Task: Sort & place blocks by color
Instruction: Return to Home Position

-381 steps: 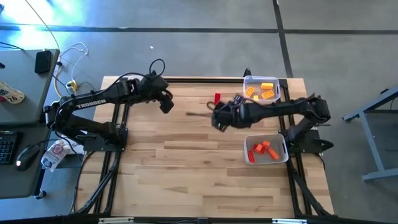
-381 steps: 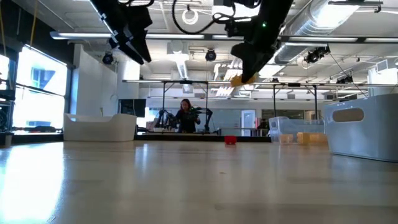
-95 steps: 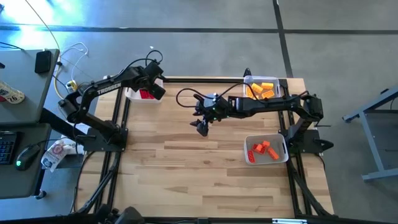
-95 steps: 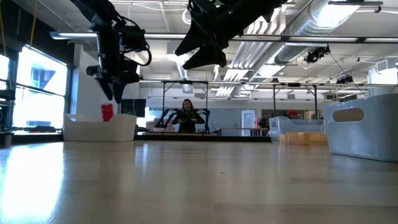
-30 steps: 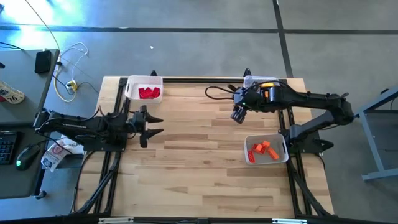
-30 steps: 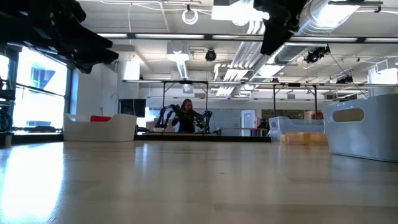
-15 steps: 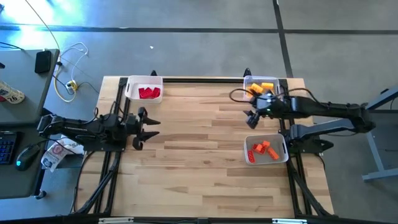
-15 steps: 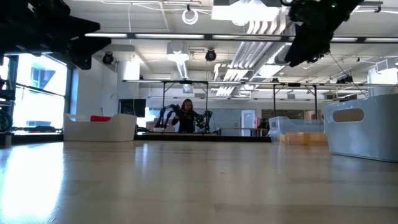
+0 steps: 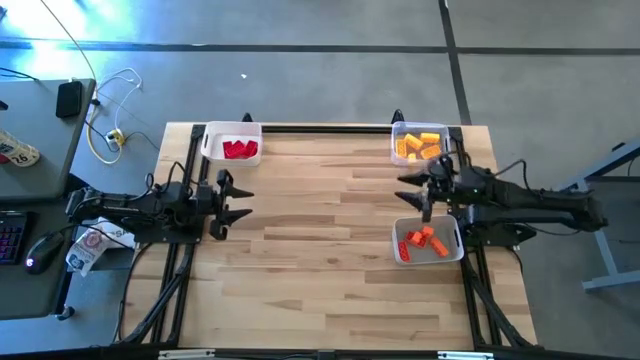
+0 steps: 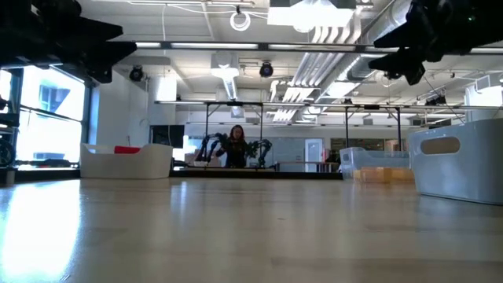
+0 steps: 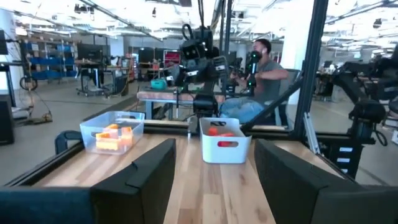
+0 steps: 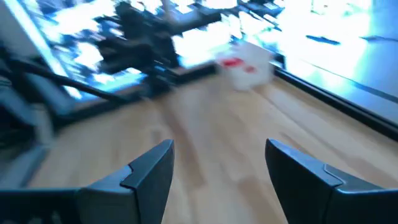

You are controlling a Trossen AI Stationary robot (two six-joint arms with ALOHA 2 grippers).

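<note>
— Where are the blocks?

— Every block we can see lies in a tray. The red blocks [image 9: 238,150] sit in the white tray [image 9: 208,140] at the far left corner of the table [image 9: 320,250]. The yellow blocks [image 9: 418,146] are in the clear tray [image 9: 397,131] at the far right. The orange blocks [image 9: 422,240] are in the second white tray [image 9: 399,232], nearer on the right.

— And the claws?

— Both are about half open with nothing between the fingers. The left claw [image 9: 238,200] hangs over the table's left edge, near the red blocks' tray but apart from it. The right claw [image 9: 408,192] hangs between the two right-hand trays, close to both.

— So that's where we'd worry?

— We think so. If the right arm folds in along a low or crooked path, a spread finger could catch a tray's rim. That could shove the tray or tip blocks onto the wood. The trays look light, so we judge that a small knock would be enough.

— Anything else?

— Some pieces in the clear tray look nearer orange than yellow, and we can't tell the shade for sure. If one is misplaced, we'd close out with a sorting error.
</note>
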